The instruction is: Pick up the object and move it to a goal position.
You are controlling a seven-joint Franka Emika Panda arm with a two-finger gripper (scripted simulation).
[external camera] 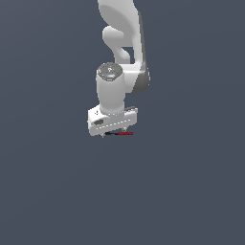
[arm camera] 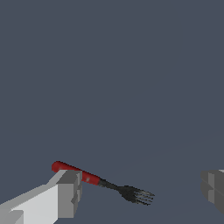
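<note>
The object is a small thin fork with a bright red handle and blackish tines. In the exterior view the fork [external camera: 120,133] lies flat on the grey floor right under the white hand, red half towards the exterior view's right. In the wrist view the fork [arm camera: 94,179] lies between the two fingers, and one grey fingertip [arm camera: 68,192] covers part of its red handle. The other fingertip [arm camera: 213,189] stands far off from the tines. My gripper [external camera: 114,132] [arm camera: 140,181] is open, low over the fork and straddling it. Its jaws are wide apart and do not clamp the fork.
A plain dark grey floor [external camera: 48,191] fills both views. The white arm [external camera: 119,43] rises behind the gripper in the exterior view. No other object or goal marker shows.
</note>
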